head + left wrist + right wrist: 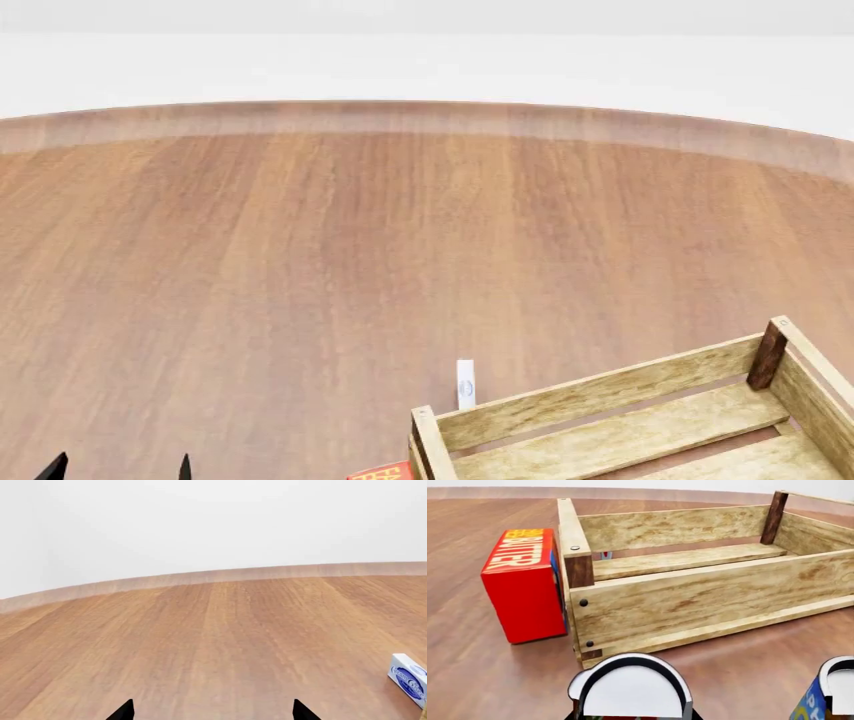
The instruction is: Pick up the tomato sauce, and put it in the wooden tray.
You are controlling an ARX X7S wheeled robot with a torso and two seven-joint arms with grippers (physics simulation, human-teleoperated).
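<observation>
Can (630, 692): silvery-white top nearest the right wrist camera, on the table just before the near wall of the tray (694, 600).
Right pincer: fingertips just visible on either side of the can, state cannot be told.
Tray: pale slatted crate, dark corner posts.
Butter box (524, 585): red, touching the tray's end.
Second can (827, 695): blue-yellow, beside the first.
Left gripper (212, 712): fingertips apart, released, over bare table (213, 640).
Blue-white box (408, 679): at table's edge of view.

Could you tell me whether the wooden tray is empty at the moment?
As far as visible, empty: the wooden tray shows only bare slats inside in the right wrist view; one end lies out of frame.
</observation>
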